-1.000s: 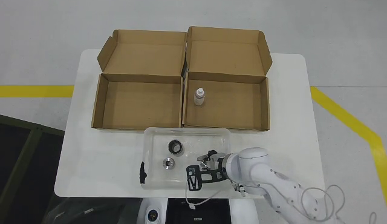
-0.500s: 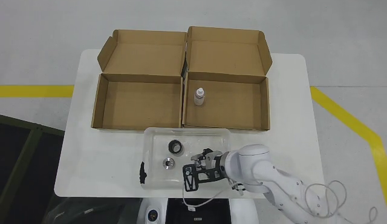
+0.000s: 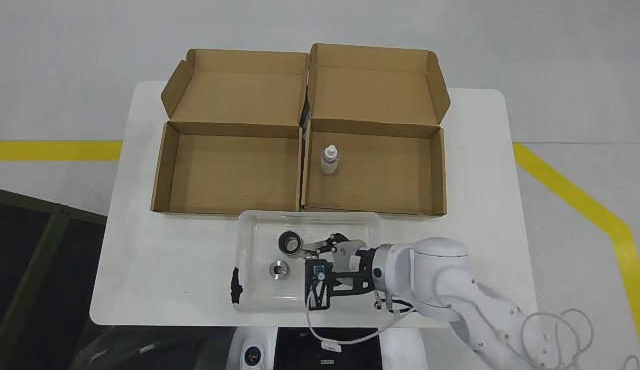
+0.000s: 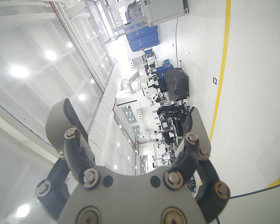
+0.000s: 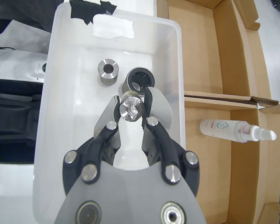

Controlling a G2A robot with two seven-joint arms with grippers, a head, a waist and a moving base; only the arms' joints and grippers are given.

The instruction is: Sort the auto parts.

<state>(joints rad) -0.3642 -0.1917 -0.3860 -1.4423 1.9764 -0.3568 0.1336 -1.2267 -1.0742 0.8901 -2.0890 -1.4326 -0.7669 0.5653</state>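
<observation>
Right gripper (image 5: 132,100) is clamped on a metal plug (image 5: 130,113) held above the clear bin (image 5: 49,75). Left gripper (image 4: 129,109) is wide open, empty.

top: looking straight down on worktop (image 3: 475,170) | right wrist: looking closely into bin (image 5: 180,54), sharing it with top | left wrist: facing hall ceiling (image 4: 37,47)

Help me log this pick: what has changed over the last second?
The right arm rose above the clear tray, shifting a little sideways. Its pincer now grips a small studded metal part beside the ring; when it closed cannot be told from the earlier pictures. Ring, bushing, spray bottle and both boxes stayed put.
</observation>
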